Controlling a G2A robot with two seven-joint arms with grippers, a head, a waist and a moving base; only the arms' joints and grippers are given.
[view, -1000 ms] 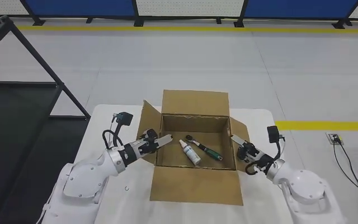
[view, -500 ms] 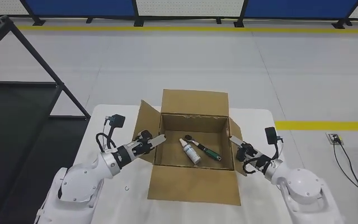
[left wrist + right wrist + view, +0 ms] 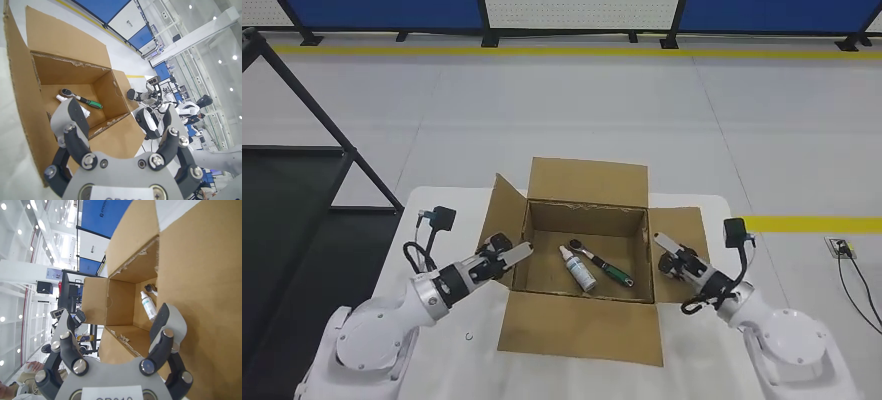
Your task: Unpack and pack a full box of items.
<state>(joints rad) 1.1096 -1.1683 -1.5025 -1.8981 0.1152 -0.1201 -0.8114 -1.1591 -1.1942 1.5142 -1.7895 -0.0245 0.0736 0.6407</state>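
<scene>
Left gripper (image 3: 514,254) lies low at the box's left flap (image 3: 507,215), left of centre in the top view, fingers spread wide and holding nothing. Right gripper (image 3: 666,247) sits opposite at the right flap (image 3: 694,225), equally wide and empty. The box (image 3: 590,182) is brown corrugated cardboard with ragged edges. Inside lie a slim white bottle (image 3: 579,269) and a ratchet wrench (image 3: 609,265) with a green-black handle. In the right wrist view, cardboard hides that handle.

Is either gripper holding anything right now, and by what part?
Nothing is held. The left gripper and right gripper are both open, at the box flaps.
</scene>
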